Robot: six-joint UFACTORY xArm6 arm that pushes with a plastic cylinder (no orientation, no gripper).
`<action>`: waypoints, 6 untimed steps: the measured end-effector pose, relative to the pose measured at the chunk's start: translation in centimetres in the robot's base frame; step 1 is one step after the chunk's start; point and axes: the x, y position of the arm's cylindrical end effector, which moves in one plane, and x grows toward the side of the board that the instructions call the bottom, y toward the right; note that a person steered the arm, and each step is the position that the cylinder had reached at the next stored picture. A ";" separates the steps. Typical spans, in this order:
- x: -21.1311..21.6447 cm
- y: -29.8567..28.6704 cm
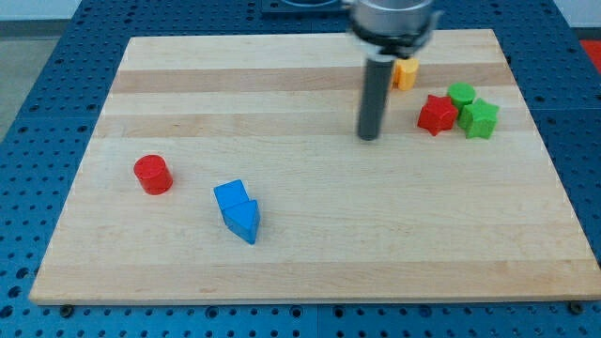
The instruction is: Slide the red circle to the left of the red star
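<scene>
Fingers none on this arm, so no wide, narrow or holding state to tell: only a straight dark rod, standing upright, with my tip [369,137] down on the wooden surface [319,263] in the upper right-centre of the frame. Touching no block.

Red circle [152,175] at the left of the frame, slightly below mid-height, alone on the wood and well apart from my tip. Far across the surface from the red star [437,115], which sits at the upper right, just to the right of my tip with a small gap between.

Pressed against the star's right side, two green blocks: one [461,94] at its upper right, shape hard to make out, and a green star-like one [480,119] directly to its right. Close together, seemingly touching.

Above my tip and partly hidden behind the rod, an orange block [406,73] near the top edge; shape not clear.

Lower left of centre, to the lower right of the red circle and near it, a blue block [239,211], angular, possibly two pieces joined; cannot tell which.
</scene>
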 end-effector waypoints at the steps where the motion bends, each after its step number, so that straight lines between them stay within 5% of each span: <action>1: -2.0 -11.1; 3: -1.6 -34.8; 5: 10.5 -31.7; 6: 7.8 -30.2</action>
